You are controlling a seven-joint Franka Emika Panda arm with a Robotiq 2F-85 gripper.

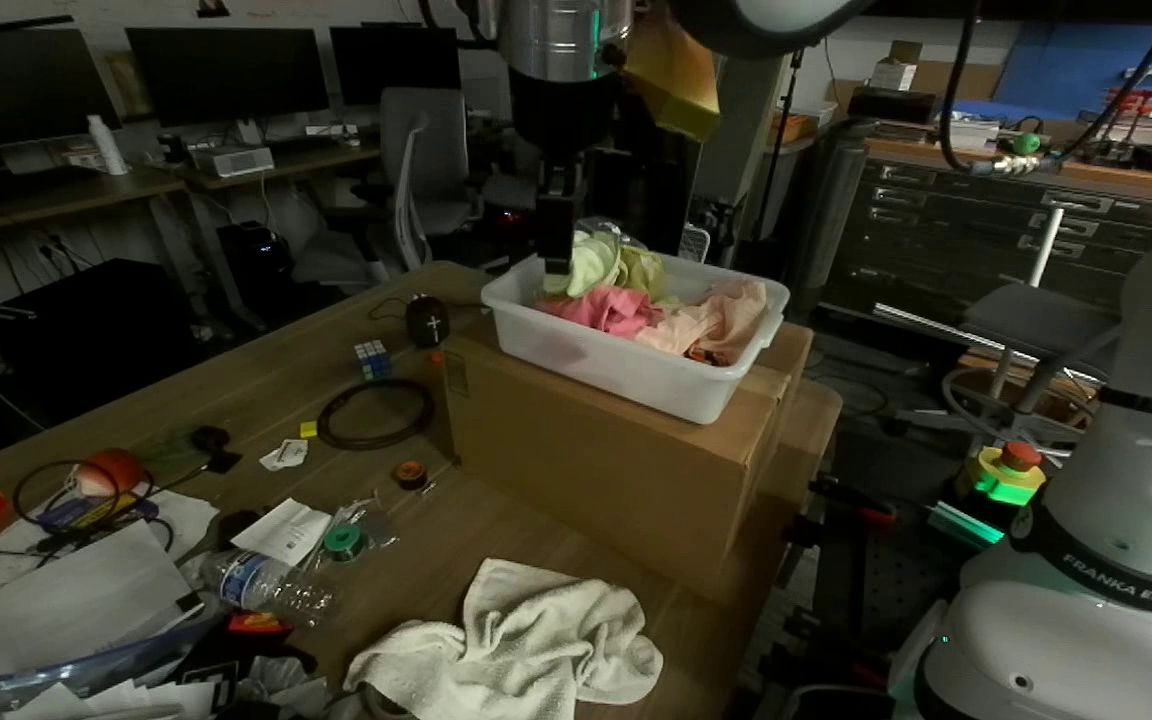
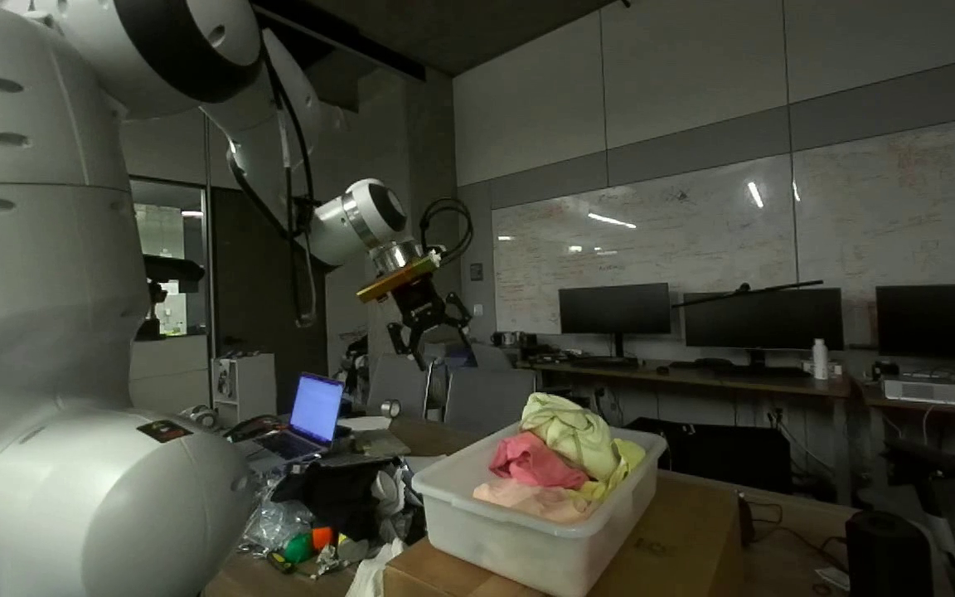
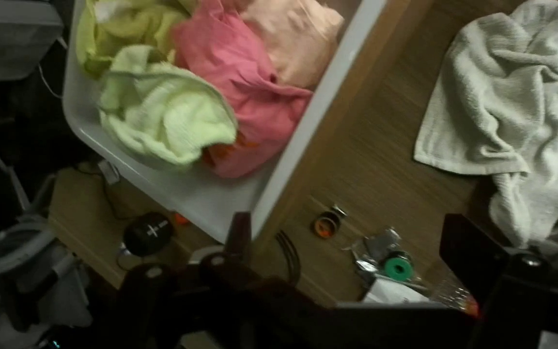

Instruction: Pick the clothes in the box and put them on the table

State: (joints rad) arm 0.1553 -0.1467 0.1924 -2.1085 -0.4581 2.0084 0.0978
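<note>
Clothes sit bunched in the white tub, up on a cardboard box. Look light, soft and floppy to me; not fragile, but likely to drag each other up as a clump. I'd pinch the pale green cloth by its raised fold, since it sits on top. Claw is spread wide, nothing in it. It hangs higher than the clothes, off to the side, not touching; in the wrist view they lie up and left of its gap, so it'd need to shift over, then drop.
</note>
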